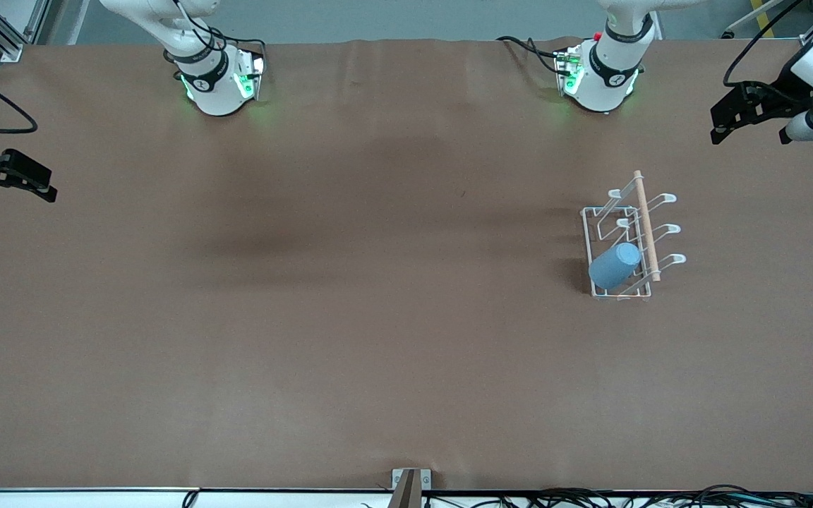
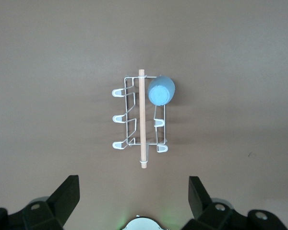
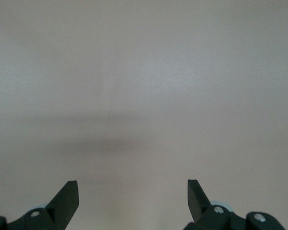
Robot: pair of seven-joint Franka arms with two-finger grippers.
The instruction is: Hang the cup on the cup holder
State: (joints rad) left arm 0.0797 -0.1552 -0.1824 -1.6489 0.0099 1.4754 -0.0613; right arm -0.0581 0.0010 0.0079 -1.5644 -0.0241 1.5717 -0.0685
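Brown cloth covered the table. One cup hung mouth-down and tilted on a prong of the single cup holder, at the holder's end nearest the front camera; the holder's wooden rod ran toward the robots. Six prongs showed, one occupied. Above the left arm's end of the table, the left gripper hung over bare cloth beside the holder, fingers spread wide. At the right arm's end the right gripper waited, equally wide.
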